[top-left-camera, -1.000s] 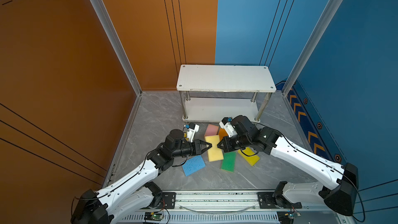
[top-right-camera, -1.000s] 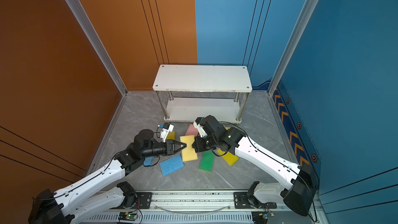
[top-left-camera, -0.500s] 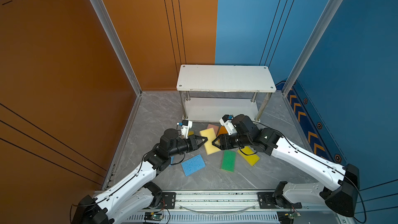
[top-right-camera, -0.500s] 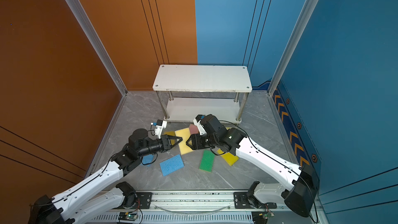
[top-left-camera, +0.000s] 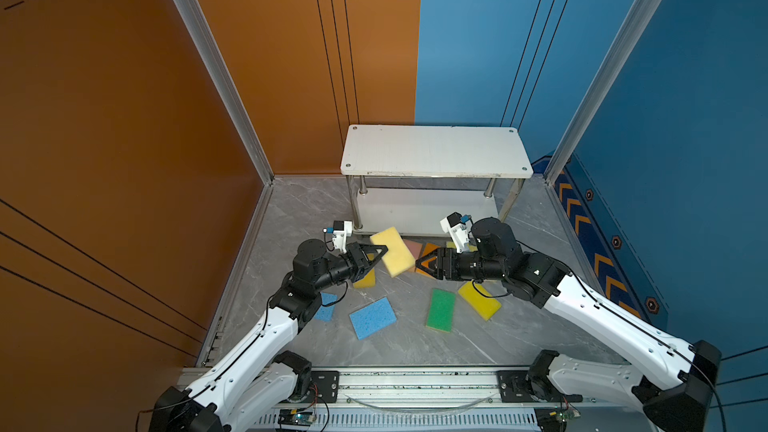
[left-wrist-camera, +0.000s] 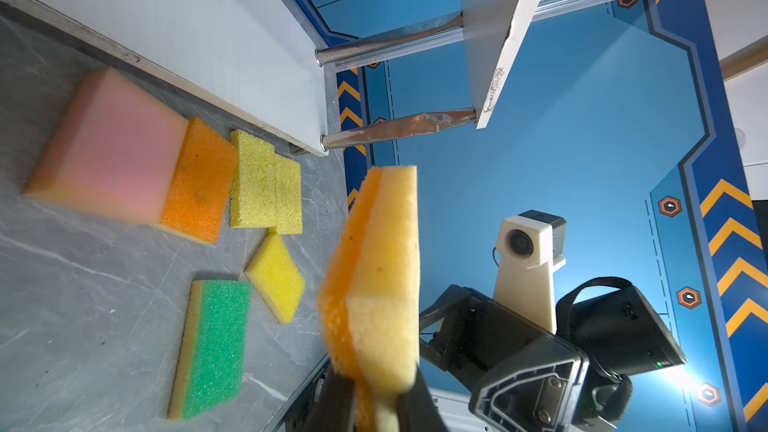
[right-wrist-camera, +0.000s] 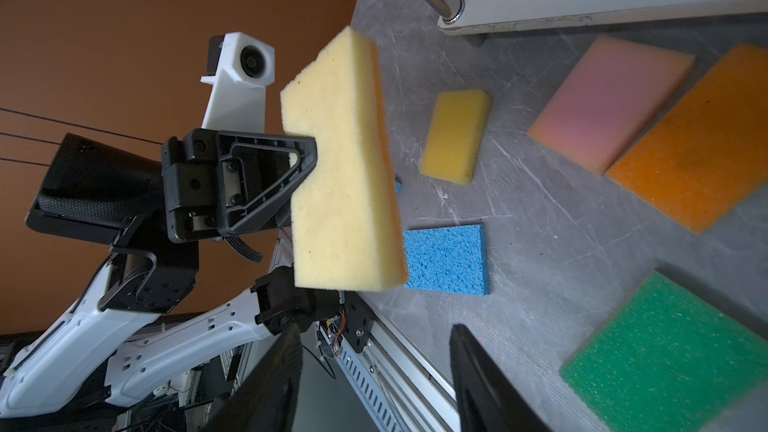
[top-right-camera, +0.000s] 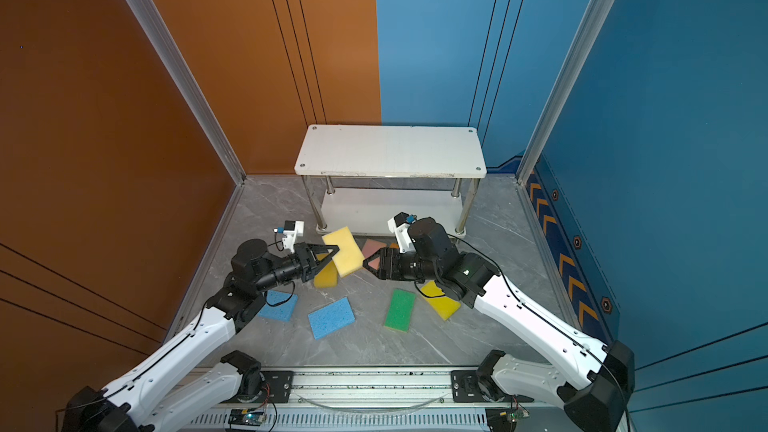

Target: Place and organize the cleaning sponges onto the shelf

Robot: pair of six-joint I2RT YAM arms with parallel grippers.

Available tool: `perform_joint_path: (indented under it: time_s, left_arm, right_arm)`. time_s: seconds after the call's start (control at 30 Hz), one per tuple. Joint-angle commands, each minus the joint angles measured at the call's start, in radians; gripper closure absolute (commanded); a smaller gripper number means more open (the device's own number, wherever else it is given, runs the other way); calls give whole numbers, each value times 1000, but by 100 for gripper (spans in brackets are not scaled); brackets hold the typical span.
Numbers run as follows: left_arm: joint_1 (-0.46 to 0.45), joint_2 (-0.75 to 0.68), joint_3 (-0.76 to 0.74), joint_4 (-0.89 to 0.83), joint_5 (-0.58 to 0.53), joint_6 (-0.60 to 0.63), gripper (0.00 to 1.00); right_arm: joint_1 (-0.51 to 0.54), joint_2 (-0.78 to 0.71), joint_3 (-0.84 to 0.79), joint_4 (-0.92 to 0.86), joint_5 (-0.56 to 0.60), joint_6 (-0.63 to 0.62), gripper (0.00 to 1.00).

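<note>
The left tool (top-left-camera: 380,256) pinches the pale sponge (top-left-camera: 394,252) by one long edge only, clear of the worktop (top-left-camera: 399,347) and just in front of the shelf (top-left-camera: 434,151), whose boards are both bare. The foam dents where it is squeezed, so the grip looks shallow: a quick swing could let it pivot or slip out. The right tool (top-left-camera: 420,265) stands empty with jaws apart, just beside the sponge; any push from it could knock the sponge loose. On the way up, a corner may catch the top board's rim or a post. The sponge's long axis runs diagonally, from near the shelf's foot towards the front, crosswise to the left fingers. The pale face is turned up and towards the right arm, orange backing away. Unturned, it would land askew
</note>
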Motion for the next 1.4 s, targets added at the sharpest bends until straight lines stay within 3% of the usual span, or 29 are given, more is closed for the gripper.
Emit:
perform_joint_path:
  time_s: [0.0, 0.37, 0.6, 0.83, 1.03, 1.37]
  left_arm:
    - [7, -1, 36, 34, 56, -16, 85]
    - [3, 2, 33, 32, 79, -5, 85]
    - [2, 8, 38, 5, 106, 30, 86]
    - [-4, 12, 50, 5, 115, 32, 86]
    - [-4, 8, 50, -4, 114, 35, 86]
    - [-3, 13, 50, -3, 116, 35, 86]
  right_arm:
    - [16, 12, -3, 35, -27, 31, 43]
    - [30, 66, 36, 28, -11, 4, 50]
    - [32, 81, 112, -107, 73, -78, 53]
    - [42, 130, 167, -148, 63, -117, 56]
    - [53, 145, 184, -149, 66, -122, 67]
    - [66, 165, 191, -149, 75, -127, 99]
